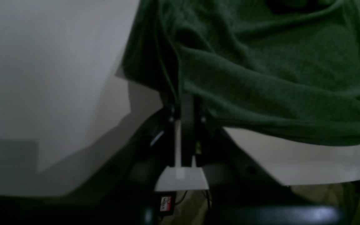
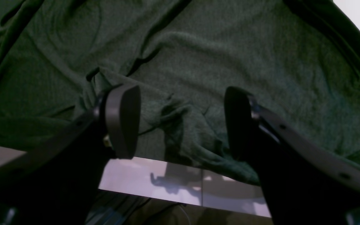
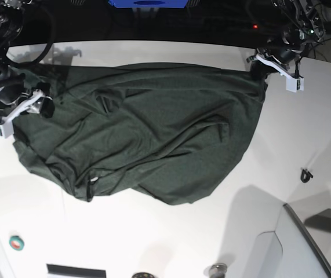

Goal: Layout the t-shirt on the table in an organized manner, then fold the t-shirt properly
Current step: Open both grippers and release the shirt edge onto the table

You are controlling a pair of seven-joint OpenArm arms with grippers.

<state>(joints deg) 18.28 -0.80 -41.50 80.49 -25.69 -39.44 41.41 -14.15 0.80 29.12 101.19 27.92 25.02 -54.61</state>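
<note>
Both wrist cameras tell me what the base view cannot: my left gripper (image 1: 184,103) has its jaws pinched shut on the hem of the t-shirt (image 3: 142,133), while my right gripper (image 2: 180,122) hangs over the cloth with jaws wide apart, holding nothing. From the base view I see the shirt spread rumpled across the table (image 3: 171,231), between the two arms.
</note>
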